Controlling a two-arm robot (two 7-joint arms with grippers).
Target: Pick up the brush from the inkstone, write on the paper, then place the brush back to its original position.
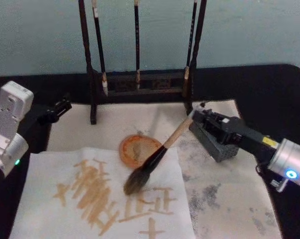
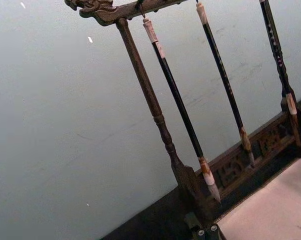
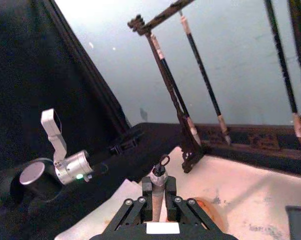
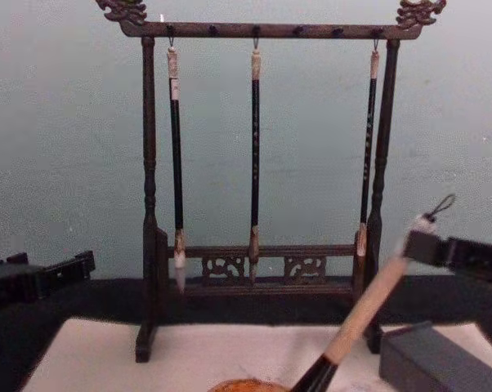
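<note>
Tan-handled brush (image 1: 157, 157) aslant, gripped by right pincer (image 1: 196, 117), bristles down-left over paper (image 1: 45, 169), loop up-right; left pincer (image 1: 65, 105) parked.

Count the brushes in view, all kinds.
4. Three hang on the rack: left slim brush, middle slim brush, right slim brush. The large brush is held by the right gripper, bristles over the paper. None looks hidden.
</note>
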